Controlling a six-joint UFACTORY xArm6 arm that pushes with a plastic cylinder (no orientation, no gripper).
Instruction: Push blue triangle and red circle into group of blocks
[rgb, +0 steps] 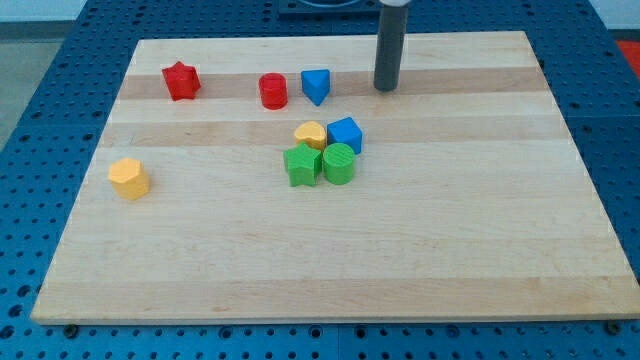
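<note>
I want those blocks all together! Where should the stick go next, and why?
Probably slide my tip up behind the blue triangle. My tip sits to its right, and the group, nearest the yellow block, lies below, so pushing from above would send it in.

A plain dark grey cylindrical rod is seen, smooth and unmarked, capped above by a lighter grey collar; my tip (386, 88) is cut flat.
</note>
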